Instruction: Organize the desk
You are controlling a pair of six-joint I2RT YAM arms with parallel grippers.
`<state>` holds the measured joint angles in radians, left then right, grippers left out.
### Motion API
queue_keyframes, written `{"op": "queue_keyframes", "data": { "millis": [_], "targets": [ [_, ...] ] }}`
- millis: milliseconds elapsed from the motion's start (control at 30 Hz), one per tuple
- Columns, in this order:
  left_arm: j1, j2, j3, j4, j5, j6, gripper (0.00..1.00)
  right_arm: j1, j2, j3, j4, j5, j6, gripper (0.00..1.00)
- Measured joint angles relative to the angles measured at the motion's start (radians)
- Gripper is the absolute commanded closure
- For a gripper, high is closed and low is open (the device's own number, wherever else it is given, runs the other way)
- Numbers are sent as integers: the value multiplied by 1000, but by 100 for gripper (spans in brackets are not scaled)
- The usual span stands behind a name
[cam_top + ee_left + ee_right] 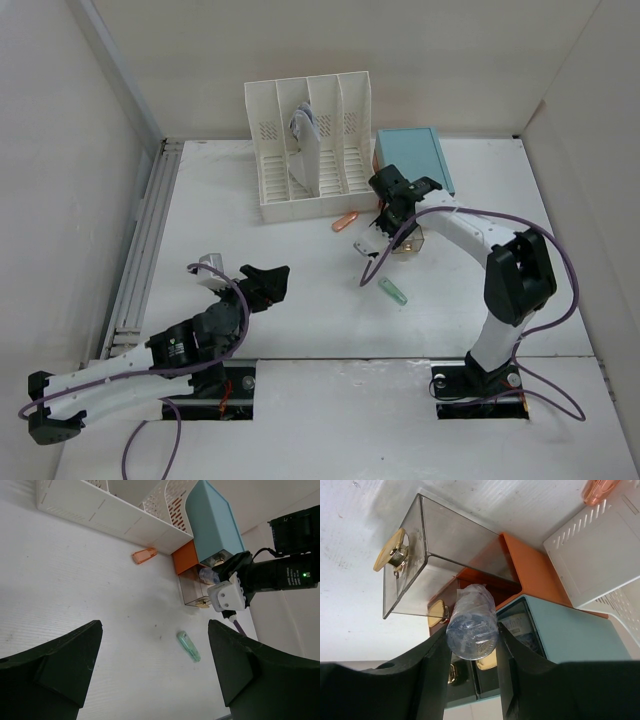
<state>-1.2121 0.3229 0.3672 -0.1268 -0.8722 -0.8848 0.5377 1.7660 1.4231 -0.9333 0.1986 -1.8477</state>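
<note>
Tube (470, 611), clear and bluish, sits clenched in the right tool (472, 632) close to the teal drawer box (570, 635), just beside its pulled-out clear drawer (445, 545). We log the left tool (155, 629) released, well apart from that box. The desk (320, 310) lies under the box.

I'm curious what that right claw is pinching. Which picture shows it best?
The right wrist view: the clear bluish cylinder sits mid-frame, close up, pinched in the right gripper. The left wrist view shows just a small bluish end; in the top view the gripper hides it.
</note>
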Motion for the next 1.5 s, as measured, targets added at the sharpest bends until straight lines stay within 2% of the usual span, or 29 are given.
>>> {"op": "queue_keyframes", "data": {
  "millis": [33, 133, 200, 333, 367, 467, 500, 600, 767, 933, 1067, 1200, 1300, 1500],
  "targets": [
    [0, 0, 0, -2, 0, 0, 15, 0, 0, 0, 0, -2, 0, 52],
    [0, -4, 0, -7, 0, 0, 15, -1, 0, 0, -2, -6, 2, 48],
    [0, -8, 0, -7, 0, 0, 15, -2, -4, 0, -5, -9, 6, 40],
    [0, -8, 0, -7, 0, 0, 15, -2, -23, 0, -12, -13, 9, 43],
    [0, -8, 0, -7, 0, 0, 15, -2, -31, 0, -13, -16, 11, 46],
    [0, -8, 0, -7, 0, 0, 15, -2, -53, 5, -29, -39, 28, 82],
    [0, -8, 0, -7, 0, 0, 15, -2, -58, 14, -41, -53, 42, 100],
    [0, -8, 0, -7, 0, 0, 15, 0, -58, 96, -111, -139, 124, 100],
    [0, -8, 0, -6, 1, -1, 17, -47, -58, 274, -255, -419, 237, 100],
    [0, -8, 0, 3, 8, 0, 18, -101, -6, 119, -317, -551, 310, 100],
    [0, -9, 0, 6, 9, 1, 18, -113, 83, 13, -350, -566, 342, 100],
    [0, -16, 0, 10, 11, 1, 18, -111, 83, -32, -319, -553, 396, 100],
    [0, -24, 0, 10, 12, 2, 18, -104, 74, -79, -198, -504, 470, 100],
    [0, -47, 0, 1, 13, 2, 18, -46, 62, -222, 105, -312, 597, 100]
  ]
}}
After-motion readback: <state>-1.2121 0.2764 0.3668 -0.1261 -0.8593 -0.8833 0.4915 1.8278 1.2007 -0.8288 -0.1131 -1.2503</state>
